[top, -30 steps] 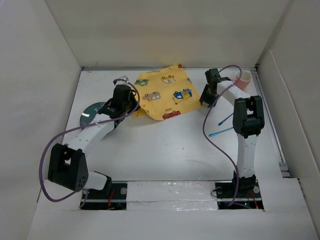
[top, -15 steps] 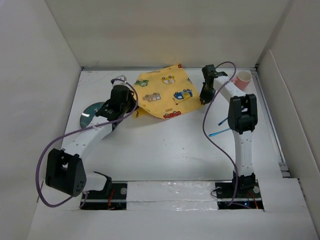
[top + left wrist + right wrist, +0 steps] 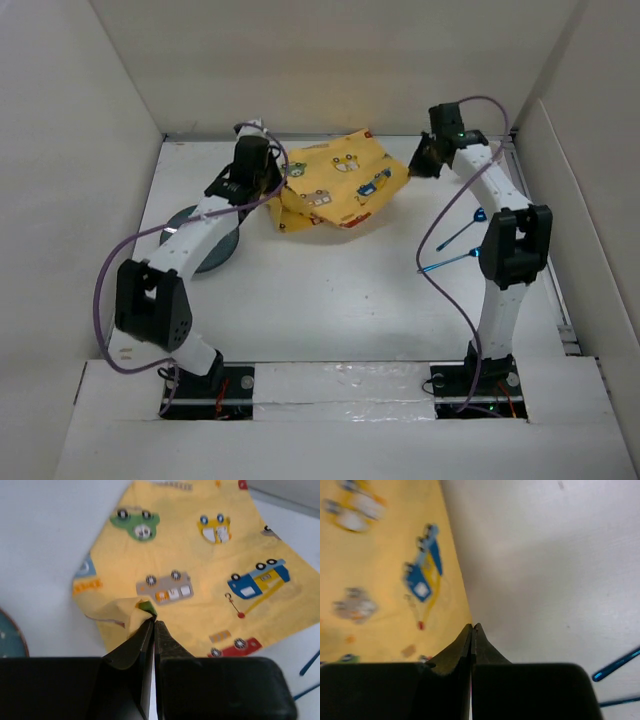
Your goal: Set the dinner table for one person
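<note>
The yellow car-patterned cloth mat (image 3: 340,188) hangs bunched and partly lifted between my two grippers, over the back of the white dinner table (image 3: 340,300). My left gripper (image 3: 282,182) is shut on a crumpled corner of the mat (image 3: 131,611); in the left wrist view its fingertips (image 3: 154,623) pinch that fold. At the mat's right edge my right gripper (image 3: 413,168) is shut, and in the right wrist view its tips (image 3: 472,626) meet right on the border of the mat (image 3: 385,570).
A teal plate (image 3: 205,245) lies at the left, half under my left arm, its rim (image 3: 10,640) showing in the left wrist view. Two blue utensils (image 3: 462,232) (image 3: 446,263) lie at the right, beside my right arm. Beige walls enclose the table.
The right gripper has closed on the mat's right edge and moved back and up. Both arms have swung toward the back wall, and the mat has risen and bunched between them.
</note>
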`<act>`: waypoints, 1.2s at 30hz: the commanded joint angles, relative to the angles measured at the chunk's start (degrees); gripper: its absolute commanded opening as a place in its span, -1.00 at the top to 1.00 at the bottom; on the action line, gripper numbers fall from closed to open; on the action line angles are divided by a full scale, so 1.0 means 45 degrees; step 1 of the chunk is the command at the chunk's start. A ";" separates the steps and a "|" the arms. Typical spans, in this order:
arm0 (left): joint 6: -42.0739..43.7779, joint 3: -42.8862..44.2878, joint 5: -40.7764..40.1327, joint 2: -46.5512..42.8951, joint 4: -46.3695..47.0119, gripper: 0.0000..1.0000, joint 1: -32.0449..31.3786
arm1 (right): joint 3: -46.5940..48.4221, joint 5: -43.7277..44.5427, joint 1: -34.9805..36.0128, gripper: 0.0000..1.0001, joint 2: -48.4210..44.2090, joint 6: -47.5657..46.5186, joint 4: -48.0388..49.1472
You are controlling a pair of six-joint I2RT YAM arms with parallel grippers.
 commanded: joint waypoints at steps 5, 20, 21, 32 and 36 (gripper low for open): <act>0.1091 0.9350 -0.0266 0.3556 -0.1036 1.00 0.0537 | 0.6965 -0.1884 -0.0625 1.00 -0.1183 0.0613 0.1040; 0.3007 0.1303 -0.0653 -0.0949 0.1225 1.00 0.0831 | -0.5991 -0.4522 -0.1720 1.00 -0.7198 0.0693 0.5805; 0.2057 -0.0311 -0.0733 -0.1687 0.1206 1.00 0.0831 | -0.7410 -0.4639 -0.1720 1.00 -0.7044 0.0732 0.6348; -0.0199 -0.3882 -0.1453 -0.1419 -0.0919 0.52 0.0538 | -0.8456 -0.3606 -0.1602 1.00 -0.5245 0.0244 0.5104; -0.0238 -0.3863 -0.1768 -0.2083 -0.1235 0.01 0.0538 | -0.8811 -0.3138 -0.1602 1.00 -0.5519 0.0166 0.4753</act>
